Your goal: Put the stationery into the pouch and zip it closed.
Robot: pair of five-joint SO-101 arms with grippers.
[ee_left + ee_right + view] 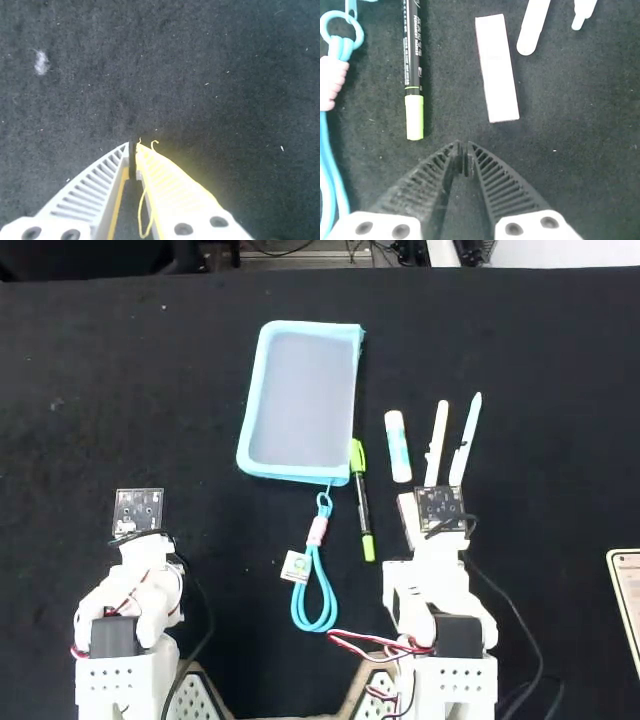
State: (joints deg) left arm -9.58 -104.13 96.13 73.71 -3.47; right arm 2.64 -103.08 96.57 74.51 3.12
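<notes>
A light blue pouch [300, 405] lies flat at the table's middle, its zipper side facing the stationery on its right. A blue lanyard [314, 580] trails from its near corner. Beside it lie a black marker with a green cap [361, 502], a white glue stick [398, 446] and two slim white pens [437, 440] [466, 438]. My right gripper [464, 156] is shut and holds nothing, just short of a white eraser [496, 68], with the marker [413, 70] next to it. My left gripper [134, 150] is shut over bare black cloth, well left of the pouch.
Black cloth covers the whole table [120, 390]. A pale phone [626, 608] lies at the right edge. Both arm bases [285, 690] stand at the near edge. The lanyard [334, 75] and its pink bead lie close beside the marker.
</notes>
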